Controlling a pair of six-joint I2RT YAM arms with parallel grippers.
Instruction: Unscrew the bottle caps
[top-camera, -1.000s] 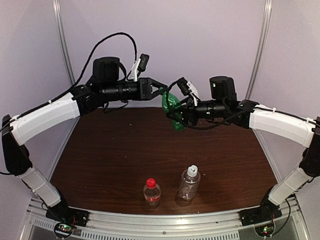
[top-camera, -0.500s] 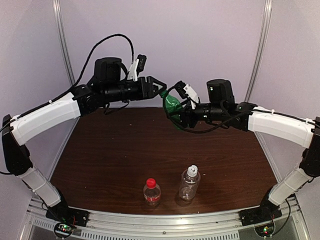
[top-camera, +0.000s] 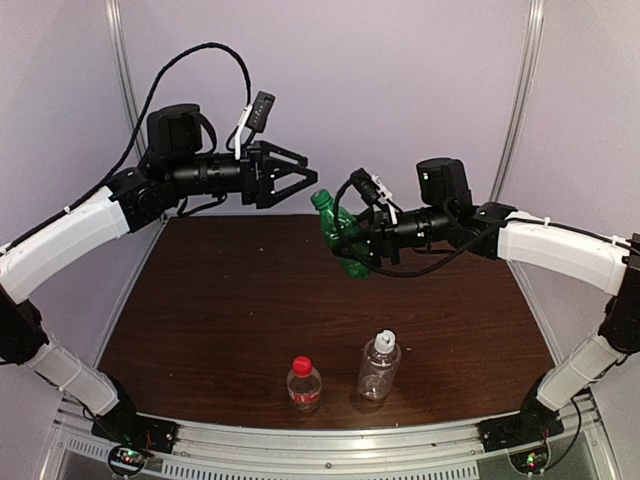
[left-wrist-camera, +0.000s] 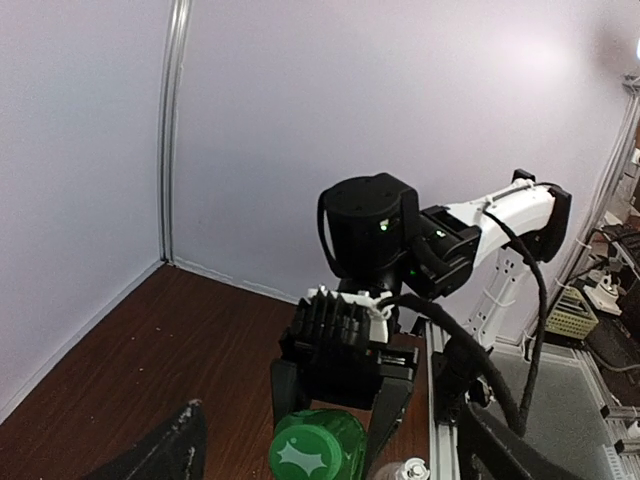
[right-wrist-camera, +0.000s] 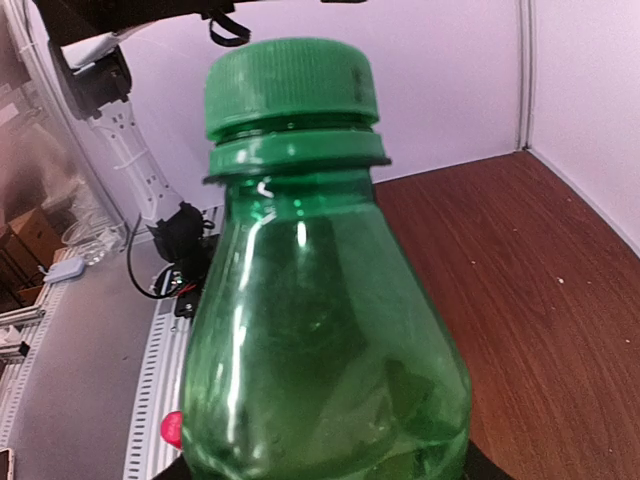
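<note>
My right gripper (top-camera: 366, 238) is shut on the slim green bottle (top-camera: 346, 240) and holds it tilted in the air over the far side of the table. The bottle's green cap (top-camera: 320, 199) sits on the neck and points toward my left gripper (top-camera: 298, 181). That gripper is open and hangs a short way left of the cap, touching nothing. In the left wrist view the green cap (left-wrist-camera: 316, 448) faces me between my spread fingers (left-wrist-camera: 172, 452). In the right wrist view the green bottle (right-wrist-camera: 320, 340) fills the frame and its cap (right-wrist-camera: 290, 85) is on.
Two more bottles stand upright near the table's front edge: a short one with a red cap (top-camera: 301, 366) and a clear ribbed one (top-camera: 378, 370) with a white-grey cap (top-camera: 385, 340). Walls close in the back and sides.
My left gripper has opened, let go of the green cap and drawn back to the left. The right gripper has tipped the green bottle so its cap points up and to the left.
</note>
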